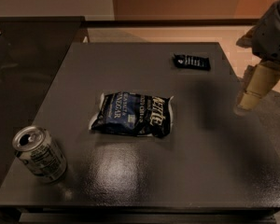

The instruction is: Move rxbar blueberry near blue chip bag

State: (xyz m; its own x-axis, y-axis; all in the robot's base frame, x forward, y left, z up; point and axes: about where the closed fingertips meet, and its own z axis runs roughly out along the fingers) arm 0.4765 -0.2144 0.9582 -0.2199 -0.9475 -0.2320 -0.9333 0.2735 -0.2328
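- The bar [192, 61], a small flat dark wrapper with white lettering, lies near the table's [214, 171] far right corner.
- The chip bag [133, 114], large, crinkly and dark blue, lies flat mid-table, well apart from the bar.
- The gripper [252, 90] hangs off the table's right edge.

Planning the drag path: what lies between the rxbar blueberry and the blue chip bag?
Only bare table lies between the rxbar blueberry and the blue chip bag in the camera view. The gripper hangs past the table's right edge.

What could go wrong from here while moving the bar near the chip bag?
The end effector hangs by the table's right edge, apart from the rxbar blueberry; that flat wrapper near the far edge might slide off when grasped.
A low carry could shove the blue chip bag.
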